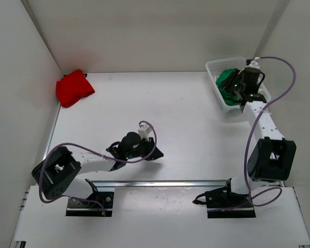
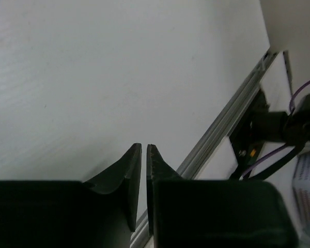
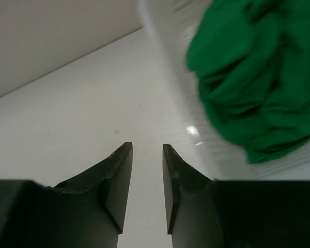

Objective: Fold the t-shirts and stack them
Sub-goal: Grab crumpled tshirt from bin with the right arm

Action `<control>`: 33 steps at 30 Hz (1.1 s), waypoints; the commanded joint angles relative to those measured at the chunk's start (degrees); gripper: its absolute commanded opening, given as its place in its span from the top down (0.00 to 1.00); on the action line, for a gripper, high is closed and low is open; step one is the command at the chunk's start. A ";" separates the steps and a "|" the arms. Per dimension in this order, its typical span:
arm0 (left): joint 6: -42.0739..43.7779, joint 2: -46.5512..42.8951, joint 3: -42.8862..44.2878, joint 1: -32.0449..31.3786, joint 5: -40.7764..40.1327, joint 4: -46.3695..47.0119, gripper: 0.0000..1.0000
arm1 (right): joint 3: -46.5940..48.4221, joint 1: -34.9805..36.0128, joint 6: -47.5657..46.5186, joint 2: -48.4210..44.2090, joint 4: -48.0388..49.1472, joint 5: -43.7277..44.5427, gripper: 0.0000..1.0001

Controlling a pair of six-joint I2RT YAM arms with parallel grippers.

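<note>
Lying crumpled inside the white mesh basket: green t-shirt; sitting folded far left of the basket: red t-shirt; hovering at the basket's rim, slightly parted, gripping nothing: right gripper; moving above the table well left of the basket, nearly closed, empty: left gripper.

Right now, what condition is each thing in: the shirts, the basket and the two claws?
red t-shirt: folded, far left corner of the table.
green t-shirt: bunched up inside the basket.
basket: upright, far right of the table.
left gripper: nearly shut, empty, over bare table.
right gripper: slightly open, empty, beside the green t-shirt.
</note>
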 commanded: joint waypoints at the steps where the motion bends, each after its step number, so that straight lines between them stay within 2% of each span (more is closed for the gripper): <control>1: -1.10 -7.71 -6.56 -1.73 -2.41 10.66 0.81 | 5.50 -6.96 -3.17 7.37 -4.82 4.32 0.70; 3: -1.63 -12.36 -11.05 -3.22 -5.57 11.67 0.94 | 8.59 -9.00 -3.70 13.07 -5.08 1.79 0.63; 4: -2.07 -13.96 -11.85 -2.97 -6.45 10.28 0.94 | 12.34 -10.40 -4.31 14.66 -6.48 1.16 0.61; 7: -1.72 -20.81 -14.31 0.18 -4.45 8.06 0.77 | 19.84 -12.43 -5.02 21.00 -9.21 -1.13 0.51; 12: -0.84 -26.89 -18.01 7.04 -0.49 7.10 0.67 | 25.01 -11.38 -7.65 25.74 -7.72 1.76 0.44; 18: -0.32 -26.90 -18.18 10.13 2.32 6.57 0.60 | 35.05 -9.18 -9.50 34.01 -13.26 5.98 0.58; 20: -1.02 -25.93 -18.27 10.56 2.85 6.92 0.53 | 35.05 -8.83 -9.94 34.45 -13.08 7.82 0.59; 25: -3.38 -20.41 -16.95 12.94 13.47 12.79 0.31 | 34.26 -9.97 -8.89 34.37 -14.05 7.48 0.55; 26: -4.09 -18.82 -17.74 13.38 14.45 14.38 0.29 | 34.17 -10.06 -8.89 34.28 -13.70 7.05 0.57; 27: -6.71 -17.16 -17.83 13.29 15.93 17.26 0.26 | 33.83 -10.32 -8.89 34.45 -13.87 6.69 0.64; 28: -8.73 -16.53 -18.18 13.64 17.52 20.25 0.23 | 34.17 -10.24 -8.72 34.02 -14.05 6.69 0.79; 30: -10.42 -13.11 -18.53 14.08 19.55 23.43 0.25 | 35.23 -10.85 -9.15 33.67 -15.10 5.73 1.00; 31: -11.03 -12.57 -18.88 14.26 19.99 24.84 0.38 | 35.58 -10.76 -8.81 33.05 -15.02 4.94 1.00; 32: -10.78 -12.13 -18.54 14.70 19.91 24.68 0.57 | 34.71 -10.94 -8.19 31.57 -14.49 3.10 1.00; 33: -10.51 -12.22 -18.71 14.61 19.64 24.15 0.61 | 34.00 -11.03 -8.01 30.16 -13.36 2.56 0.99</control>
